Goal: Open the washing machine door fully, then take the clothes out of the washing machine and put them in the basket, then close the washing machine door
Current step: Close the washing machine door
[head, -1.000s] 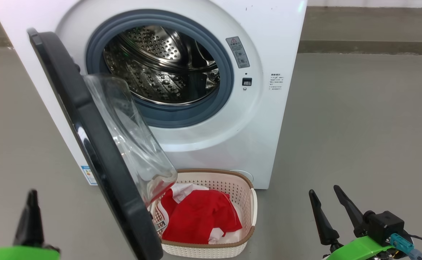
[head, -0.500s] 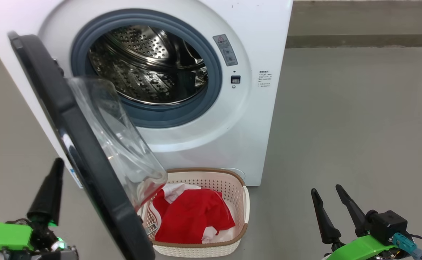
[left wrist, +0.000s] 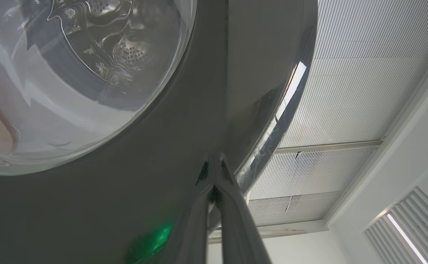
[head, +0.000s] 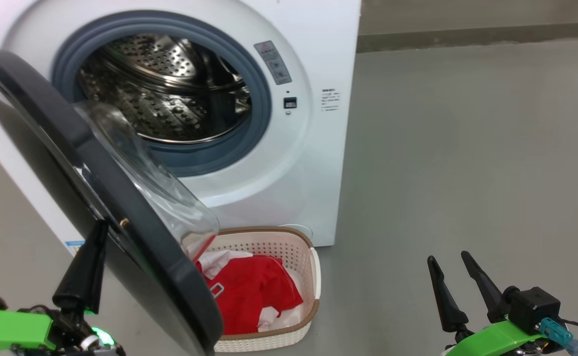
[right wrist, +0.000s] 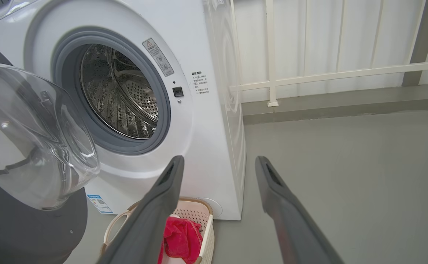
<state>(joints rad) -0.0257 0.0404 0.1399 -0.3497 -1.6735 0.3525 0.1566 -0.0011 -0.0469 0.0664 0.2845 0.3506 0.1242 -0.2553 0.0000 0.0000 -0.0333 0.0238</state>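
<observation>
The washing machine [head: 313, 49] stands with its door [head: 34, 106] swung out toward me, black rim edge-on and glass bowl bulging inward. What I see of the steel drum [head: 160, 94] is bare. Red clothes [head: 254, 291] with white trim lie in the cream basket [head: 316, 282] on the floor below the opening, partly behind the door. My left gripper [head: 98, 232] is shut with nothing in it, tips against the door's outer side; in the left wrist view this left gripper [left wrist: 214, 165] touches the door's black rim [left wrist: 144, 183]. My right gripper [head: 447, 258] hangs open at lower right, apart from everything.
Bare grey floor [head: 467, 148] stretches to the right of the machine. A white railing [right wrist: 309, 75] and a low kerb run behind it. The basket [right wrist: 205, 211] sits tight against the machine's front.
The head camera has turned, sliding the whole scene leftward. My left gripper has risen and moved right until its tips meet the door's outer side. The right gripper has stayed put.
</observation>
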